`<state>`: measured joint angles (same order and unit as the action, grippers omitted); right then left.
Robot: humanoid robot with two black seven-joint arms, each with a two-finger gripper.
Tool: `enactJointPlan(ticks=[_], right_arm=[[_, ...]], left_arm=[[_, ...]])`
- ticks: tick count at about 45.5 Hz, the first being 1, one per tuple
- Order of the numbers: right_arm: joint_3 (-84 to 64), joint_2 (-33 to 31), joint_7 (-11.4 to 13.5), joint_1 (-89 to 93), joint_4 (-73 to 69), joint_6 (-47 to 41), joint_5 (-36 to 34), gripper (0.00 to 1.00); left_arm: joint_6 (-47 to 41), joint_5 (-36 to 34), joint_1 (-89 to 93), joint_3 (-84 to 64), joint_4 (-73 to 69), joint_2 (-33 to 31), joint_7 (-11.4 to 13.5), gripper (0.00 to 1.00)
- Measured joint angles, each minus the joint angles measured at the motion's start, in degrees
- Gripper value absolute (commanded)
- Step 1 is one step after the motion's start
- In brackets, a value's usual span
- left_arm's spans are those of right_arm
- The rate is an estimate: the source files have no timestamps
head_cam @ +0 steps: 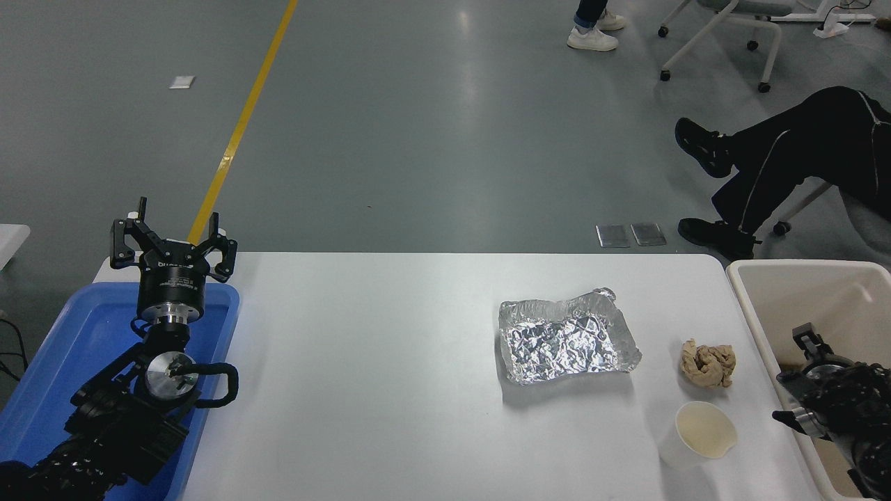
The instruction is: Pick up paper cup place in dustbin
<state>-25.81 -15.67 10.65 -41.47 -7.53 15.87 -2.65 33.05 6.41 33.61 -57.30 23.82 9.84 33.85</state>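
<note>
The paper cup (pixel 702 433) is white with a cream inside and stands upright near the table's front right corner. The dustbin (pixel 759 313), a large cream bin, stands just past the table's right edge. My right gripper (pixel 790 379) is over the bin's left wall, a short way right of the cup and apart from it. It is open and holds nothing. My left gripper (pixel 172 233) is parked over the blue tray at the far left, open and empty.
A crumpled tan paper wad (pixel 708 362) lies just behind the cup. A crumpled foil tray (pixel 565 337) sits right of the table's middle. The blue tray (pixel 83 334) is under the left arm. A seated person's legs (pixel 786 149) are beyond the far right corner.
</note>
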Motion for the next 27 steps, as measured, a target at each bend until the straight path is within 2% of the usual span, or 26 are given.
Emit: enactJointPlan(ticks=[15,27], right_arm=[[-10.4,-3.6,0.1,-14.6,-14.6,-0.2,1.4,1.00],[-17.8,-6.3,0.1,-32.7,-32.6,-1.7,1.2,1.00]], left_arm=[[0.1,0.0,0.0,0.0,0.1,-0.2,0.0,0.99],[0.1,0.0,0.1,0.0,0.1,-0.2,0.0,0.99]])
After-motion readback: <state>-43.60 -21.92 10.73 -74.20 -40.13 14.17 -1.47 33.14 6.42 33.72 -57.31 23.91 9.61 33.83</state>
